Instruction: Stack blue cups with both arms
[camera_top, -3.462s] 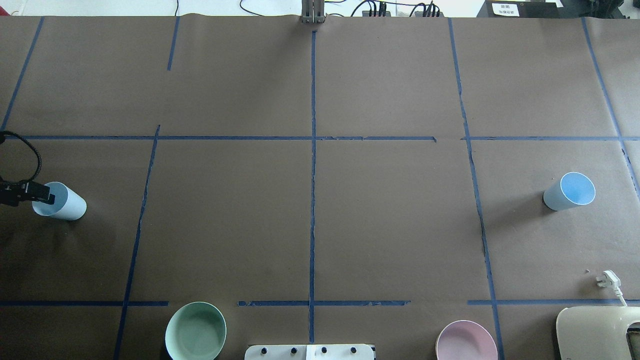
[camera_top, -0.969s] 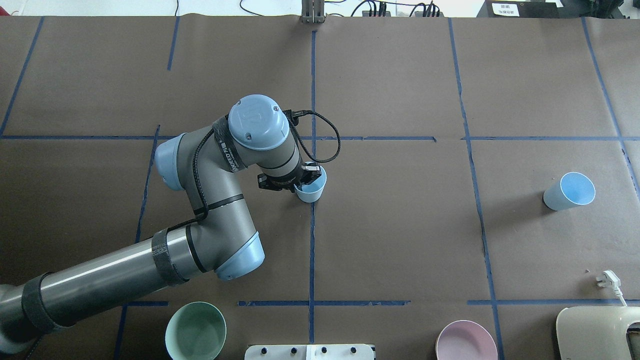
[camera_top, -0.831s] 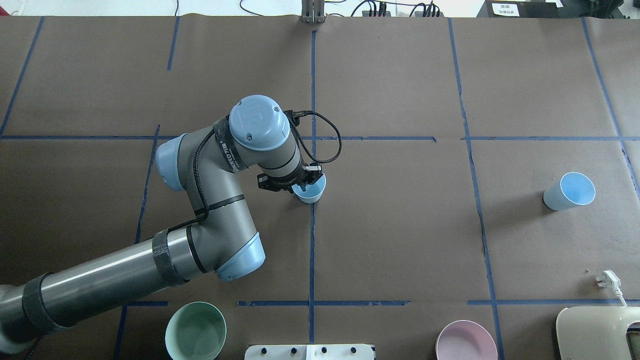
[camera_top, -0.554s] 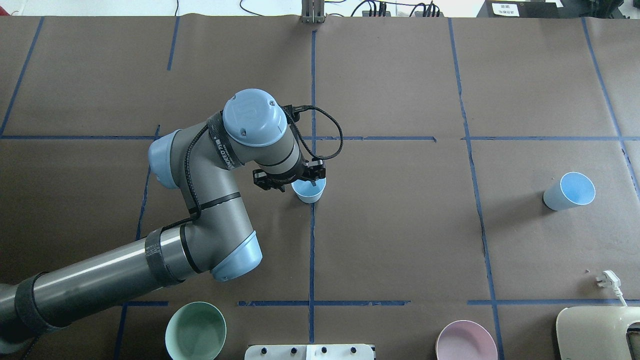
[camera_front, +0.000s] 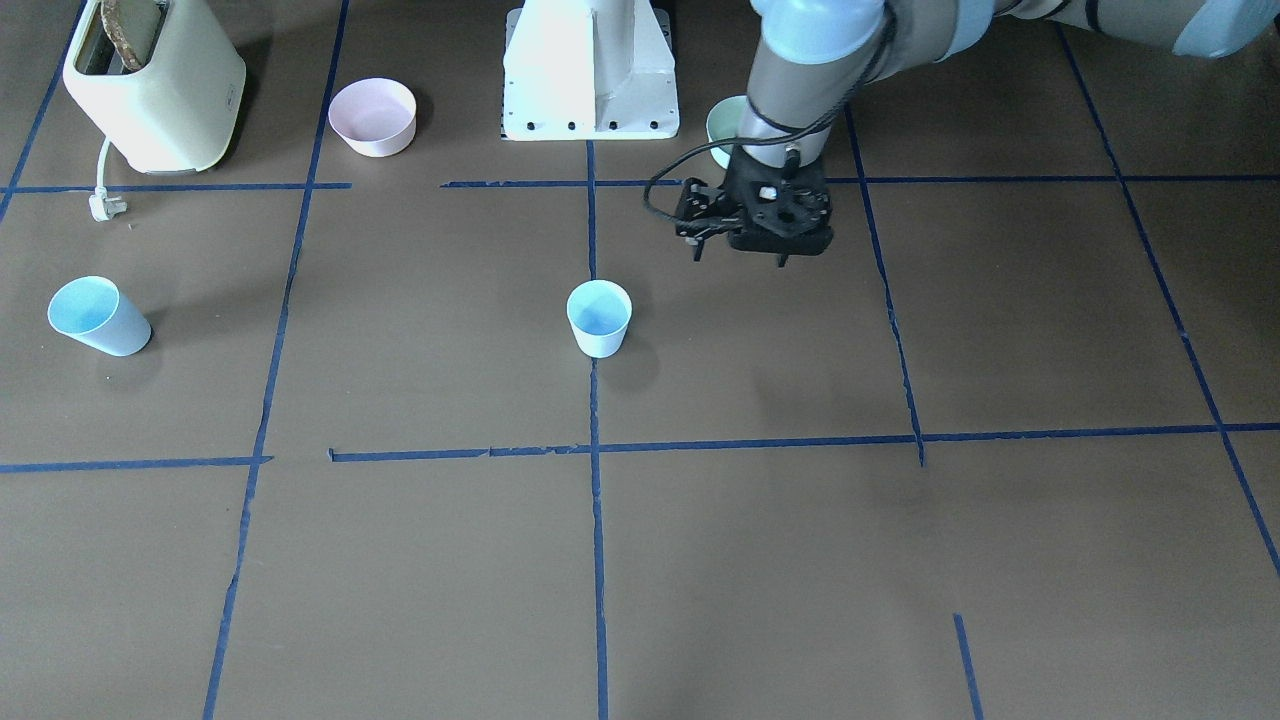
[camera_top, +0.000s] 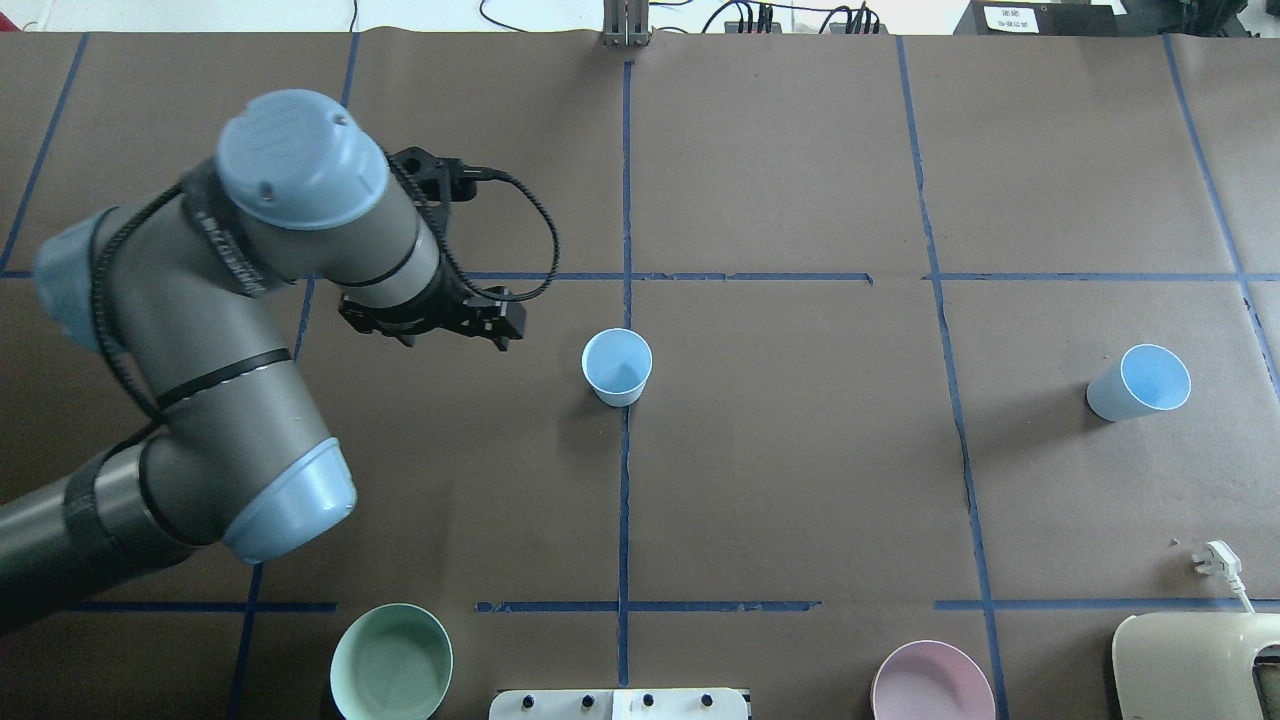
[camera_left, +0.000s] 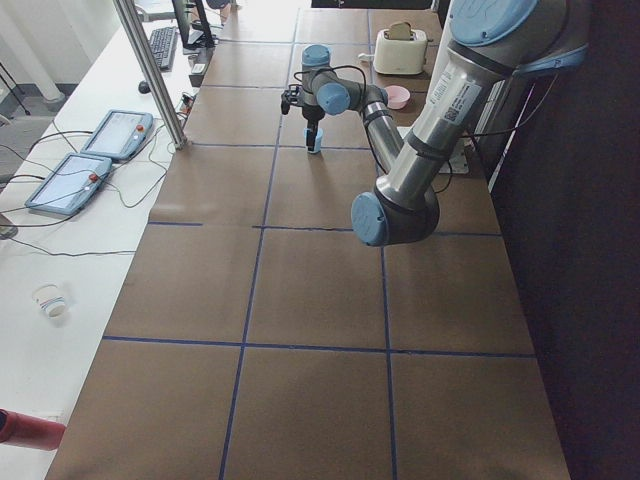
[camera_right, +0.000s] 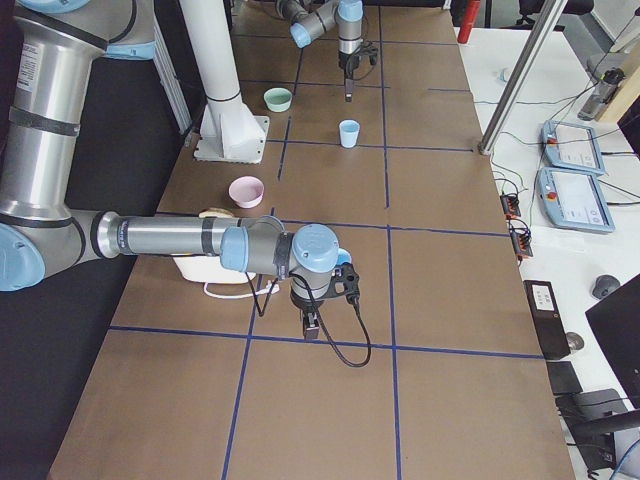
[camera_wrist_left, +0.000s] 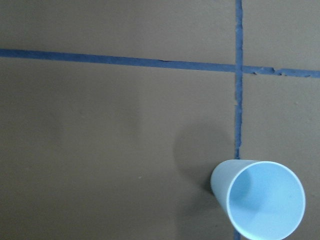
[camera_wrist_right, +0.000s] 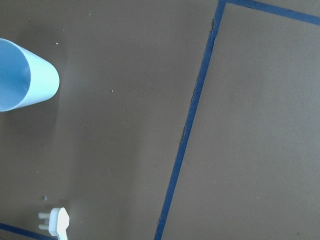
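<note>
Blue cup (camera_top: 617, 367) stands upright on the desk (camera_top: 800, 480); we find left tool (camera_front: 742, 245) apart, empty; right tool (camera_right: 311, 322), empty too, but whether it is open we cannot tell.

Brown paper table (camera_front: 760, 560), gridded with blue tape (camera_front: 597, 560). Pink bowl (camera_front: 372, 117) sits near the cream toaster (camera_front: 150, 100), whose white plug (camera_front: 103, 207) lies loose on the paper. Mint-green bowl (camera_top: 391, 662) sits well apart along that same edge.

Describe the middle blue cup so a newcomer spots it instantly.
From the white pedestal, follow the centre tape line outward. The blue cup stands upright on that line, open end up. The other blue cup sits far off toward the toaster's end, off any tape.
</note>
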